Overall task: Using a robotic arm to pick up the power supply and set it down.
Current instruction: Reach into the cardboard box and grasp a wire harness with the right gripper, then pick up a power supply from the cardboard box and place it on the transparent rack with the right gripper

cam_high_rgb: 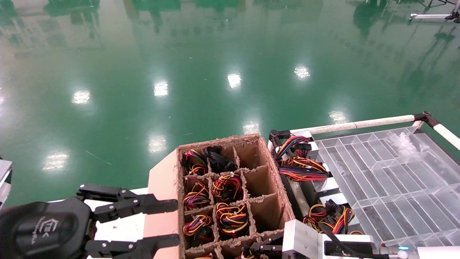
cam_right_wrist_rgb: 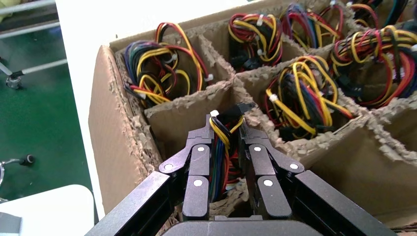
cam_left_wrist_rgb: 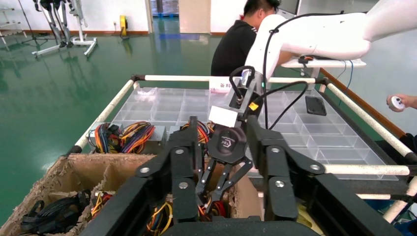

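My right gripper (cam_right_wrist_rgb: 226, 124) reaches down into a near compartment of the brown cardboard divider box (cam_right_wrist_rgb: 110, 128) and is shut on a red, yellow, blue and black wire bundle (cam_right_wrist_rgb: 222, 135) of a power supply. That unit's grey body is hidden in the cell. In the head view the right gripper (cam_high_rgb: 257, 248) shows at the box's near edge, below its grey camera box (cam_high_rgb: 305, 237). My left gripper (cam_high_rgb: 169, 223) hovers open beside the box's left wall (cam_high_rgb: 163, 187), holding nothing. The left wrist view looks between the open left gripper (cam_left_wrist_rgb: 222, 123) at the right arm's wrist (cam_left_wrist_rgb: 227, 142).
Several other cells hold coiled wire bundles (cam_high_rgb: 226, 187). Several power supplies (cam_high_rgb: 302, 163) (cam_high_rgb: 330, 216) lie between the box and a clear divided tray (cam_high_rgb: 388, 172) framed by white tubes (cam_high_rgb: 359, 125). A person (cam_left_wrist_rgb: 241, 39) stands beyond the tray. Green floor lies ahead.
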You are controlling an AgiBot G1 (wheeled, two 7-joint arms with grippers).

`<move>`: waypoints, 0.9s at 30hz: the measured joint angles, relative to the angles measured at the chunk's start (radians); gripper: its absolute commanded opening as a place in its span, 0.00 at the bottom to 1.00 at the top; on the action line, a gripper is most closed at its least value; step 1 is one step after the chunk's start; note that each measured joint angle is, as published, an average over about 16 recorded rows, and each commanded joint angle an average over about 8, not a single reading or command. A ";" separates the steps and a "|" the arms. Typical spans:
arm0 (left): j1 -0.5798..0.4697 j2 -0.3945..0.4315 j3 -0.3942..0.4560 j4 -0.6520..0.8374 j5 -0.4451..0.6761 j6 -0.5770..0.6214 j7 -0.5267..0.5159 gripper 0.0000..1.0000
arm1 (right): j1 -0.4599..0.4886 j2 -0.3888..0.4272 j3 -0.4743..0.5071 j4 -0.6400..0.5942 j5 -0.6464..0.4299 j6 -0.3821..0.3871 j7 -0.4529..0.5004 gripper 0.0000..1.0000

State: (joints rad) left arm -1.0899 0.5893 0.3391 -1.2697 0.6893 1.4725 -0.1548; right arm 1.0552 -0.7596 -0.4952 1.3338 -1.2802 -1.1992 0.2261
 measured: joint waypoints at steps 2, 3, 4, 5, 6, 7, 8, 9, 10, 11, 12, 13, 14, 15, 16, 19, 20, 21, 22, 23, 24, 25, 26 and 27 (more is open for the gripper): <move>0.000 0.000 0.000 0.000 0.000 0.000 0.000 1.00 | 0.005 0.005 0.008 0.001 0.016 -0.004 0.004 0.00; 0.000 0.000 0.000 0.000 0.000 0.000 0.000 1.00 | 0.008 0.008 0.013 0.002 0.026 -0.007 0.007 0.00; 0.000 0.000 0.000 0.000 0.000 0.000 0.000 1.00 | 0.012 0.011 0.019 0.002 0.036 -0.009 0.010 0.00; 0.000 0.000 0.000 0.000 0.000 0.000 0.000 1.00 | 0.016 0.015 0.026 0.003 0.048 -0.012 0.013 0.00; 0.000 0.000 0.000 0.000 0.000 0.000 0.000 1.00 | 0.021 0.018 0.033 0.003 0.061 -0.014 0.016 0.00; 0.000 0.000 0.000 0.000 0.000 0.000 0.000 1.00 | 0.027 0.022 0.041 0.003 0.075 -0.017 0.020 0.00; 0.000 0.000 0.000 0.000 0.000 0.000 0.000 1.00 | 0.033 0.026 0.050 0.003 0.090 -0.019 0.024 0.00; 0.000 0.000 0.000 0.000 0.000 0.000 0.000 1.00 | 0.039 0.030 0.059 0.003 0.105 -0.021 0.029 0.00; 0.000 0.000 0.000 0.000 0.000 0.000 0.000 1.00 | 0.047 0.034 0.068 0.002 0.121 -0.023 0.033 0.00; 0.000 0.000 0.000 0.000 0.000 0.000 0.000 1.00 | 0.055 0.038 0.078 0.001 0.137 -0.025 0.038 0.00; 0.000 0.000 0.000 0.000 0.000 0.000 0.000 1.00 | 0.064 0.042 0.088 0.000 0.153 -0.026 0.043 0.00; 0.000 0.000 0.000 0.000 0.000 0.000 0.000 1.00 | 0.074 0.046 0.098 -0.003 0.168 -0.028 0.048 0.00; 0.000 0.000 0.000 0.000 0.000 0.000 0.000 1.00 | 0.085 0.049 0.108 -0.006 0.183 -0.029 0.053 0.00; 0.000 0.000 0.000 0.000 0.000 0.000 0.000 1.00 | 0.097 0.052 0.118 -0.009 0.198 -0.031 0.057 0.00; 0.000 0.000 0.000 0.000 0.000 0.000 0.000 1.00 | 0.111 0.054 0.128 -0.014 0.212 -0.032 0.061 0.00; 0.000 0.000 0.000 0.000 0.000 0.000 0.000 1.00 | 0.159 0.055 0.153 -0.037 0.249 -0.039 0.070 0.00; 0.000 0.000 0.000 0.000 0.000 0.000 0.000 1.00 | 0.177 0.053 0.160 -0.049 0.259 -0.043 0.072 0.00; 0.000 0.000 0.000 0.000 0.000 0.000 0.000 1.00 | 0.197 0.050 0.166 -0.062 0.267 -0.046 0.073 0.00; 0.000 0.000 0.000 0.000 0.000 0.000 0.000 1.00 | 0.219 0.046 0.171 -0.076 0.274 -0.050 0.073 0.00; 0.000 0.000 0.000 0.000 0.000 0.000 0.000 1.00 | 0.241 0.042 0.175 -0.093 0.280 -0.055 0.072 0.00; 0.000 0.000 0.000 0.000 0.000 0.000 0.000 1.00 | 0.265 0.036 0.178 -0.111 0.283 -0.060 0.070 0.00; 0.000 0.000 0.000 0.000 0.000 0.000 0.000 1.00 | 0.290 0.030 0.180 -0.131 0.285 -0.065 0.067 0.00; 0.000 0.000 0.000 0.000 0.000 0.000 0.000 1.00 | 0.316 0.023 0.181 -0.153 0.286 -0.071 0.063 0.00; 0.000 0.000 0.000 0.000 0.000 0.000 0.000 1.00 | 0.342 0.015 0.181 -0.177 0.285 -0.077 0.058 0.00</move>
State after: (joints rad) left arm -1.0900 0.5891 0.3396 -1.2697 0.6889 1.4723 -0.1546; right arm 1.3971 -0.7445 -0.3145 1.1573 -0.9956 -1.2762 0.2843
